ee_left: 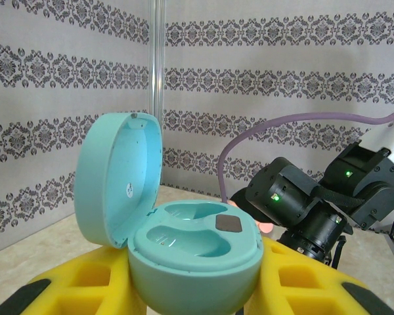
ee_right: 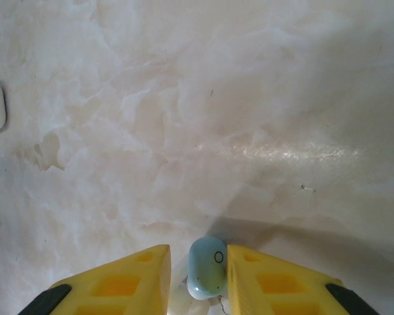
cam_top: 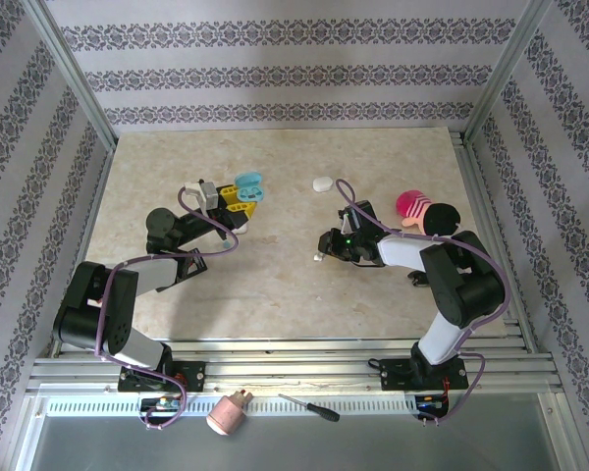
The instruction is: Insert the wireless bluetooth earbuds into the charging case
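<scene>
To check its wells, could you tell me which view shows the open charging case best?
The left wrist view: the open charging case sits close, both wells visibly empty. The top external view shows it as a small blue shape.

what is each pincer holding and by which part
The left pincer holds the open charging case by the sides of its lower half; the right pincer holds nothing yet, with a pale blue-green earbud between its open fingers.
</scene>
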`<state>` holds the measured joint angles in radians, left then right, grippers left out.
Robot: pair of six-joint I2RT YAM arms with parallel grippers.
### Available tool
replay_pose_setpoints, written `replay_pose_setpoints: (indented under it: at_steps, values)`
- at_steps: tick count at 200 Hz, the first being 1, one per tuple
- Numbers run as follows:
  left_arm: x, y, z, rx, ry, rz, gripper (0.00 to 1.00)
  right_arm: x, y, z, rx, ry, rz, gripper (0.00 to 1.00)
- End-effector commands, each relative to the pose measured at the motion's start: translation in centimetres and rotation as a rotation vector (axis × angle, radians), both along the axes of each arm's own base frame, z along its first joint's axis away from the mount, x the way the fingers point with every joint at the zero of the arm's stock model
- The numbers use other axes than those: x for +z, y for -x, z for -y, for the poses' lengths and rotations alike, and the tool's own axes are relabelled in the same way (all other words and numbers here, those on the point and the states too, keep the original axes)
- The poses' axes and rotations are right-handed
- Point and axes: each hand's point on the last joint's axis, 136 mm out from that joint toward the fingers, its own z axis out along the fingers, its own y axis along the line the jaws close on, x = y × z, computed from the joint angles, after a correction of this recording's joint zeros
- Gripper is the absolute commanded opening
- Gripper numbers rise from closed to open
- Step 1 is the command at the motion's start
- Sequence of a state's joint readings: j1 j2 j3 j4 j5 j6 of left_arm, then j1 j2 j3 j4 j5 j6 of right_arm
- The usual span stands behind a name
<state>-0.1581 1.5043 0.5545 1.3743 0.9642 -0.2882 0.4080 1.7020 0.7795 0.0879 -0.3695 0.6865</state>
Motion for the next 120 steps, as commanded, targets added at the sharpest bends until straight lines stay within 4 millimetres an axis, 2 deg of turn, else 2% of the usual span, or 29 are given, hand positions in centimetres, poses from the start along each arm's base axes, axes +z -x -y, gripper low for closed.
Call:
replay_pose_setpoints:
  at_steps: [1, 30, 120]
  values:
    - [1.7, 0.2, 0.6, -0.021, 0.003, 0.085, 0.24, 0.3, 0.2, -0.4, 0.013, -0.027, -0.002, 0.29]
    - [1.8, 0.3, 0.6, -0.023, 0.003, 0.089, 0.24, 0.2, 0.1, -1.1, 0.024, -0.051, -0.008, 0.29]
    - [1.8, 0.3, 0.6, -0.023, 0.004, 0.089, 0.24, -0.9, 0.2, -1.5, 0.055, -0.032, -0.036, 0.29]
